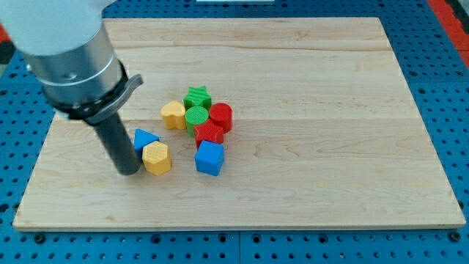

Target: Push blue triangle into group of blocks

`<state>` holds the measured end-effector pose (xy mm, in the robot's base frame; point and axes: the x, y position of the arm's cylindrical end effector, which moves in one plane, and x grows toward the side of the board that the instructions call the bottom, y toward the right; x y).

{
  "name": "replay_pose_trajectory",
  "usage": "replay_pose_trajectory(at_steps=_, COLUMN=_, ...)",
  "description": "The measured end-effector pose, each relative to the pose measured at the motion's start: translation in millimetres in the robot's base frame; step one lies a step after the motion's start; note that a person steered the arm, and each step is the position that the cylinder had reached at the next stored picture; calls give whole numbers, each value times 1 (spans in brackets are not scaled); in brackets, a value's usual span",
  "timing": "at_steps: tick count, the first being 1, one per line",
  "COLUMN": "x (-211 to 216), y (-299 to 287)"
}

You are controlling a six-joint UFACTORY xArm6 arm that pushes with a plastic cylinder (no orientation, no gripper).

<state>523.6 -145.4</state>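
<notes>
The blue triangle (144,138) lies left of centre on the wooden board (330,147), touching a yellow hexagon (156,157) just below it. My tip (130,171) rests on the board just left of the yellow hexagon and below-left of the blue triangle, close to both. To the right is the group: a yellow heart (174,114), a green star (197,97), a green cylinder (196,118), a red cylinder (220,116), a red star (209,133) and a blue cube (209,158). A small gap separates the triangle from the yellow heart.
The arm's large grey body (69,51) hangs over the board's upper left corner. A blue perforated table (447,88) surrounds the board on all sides.
</notes>
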Motion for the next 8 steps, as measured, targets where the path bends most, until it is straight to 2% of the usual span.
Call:
replay_pose_trajectory(at_steps=1, x=-28, y=27)
replay_pose_trajectory(at_steps=2, x=-39, y=29)
replay_pose_trajectory(at_steps=3, x=-21, y=-32)
replay_pose_trajectory(at_steps=4, x=-22, y=-70)
replay_pose_trajectory(at_steps=5, x=-59, y=-67)
replay_pose_trajectory(at_steps=6, x=-97, y=-38)
replay_pose_trajectory(at_steps=7, x=-95, y=-2)
replay_pose_trajectory(at_steps=8, x=-91, y=5)
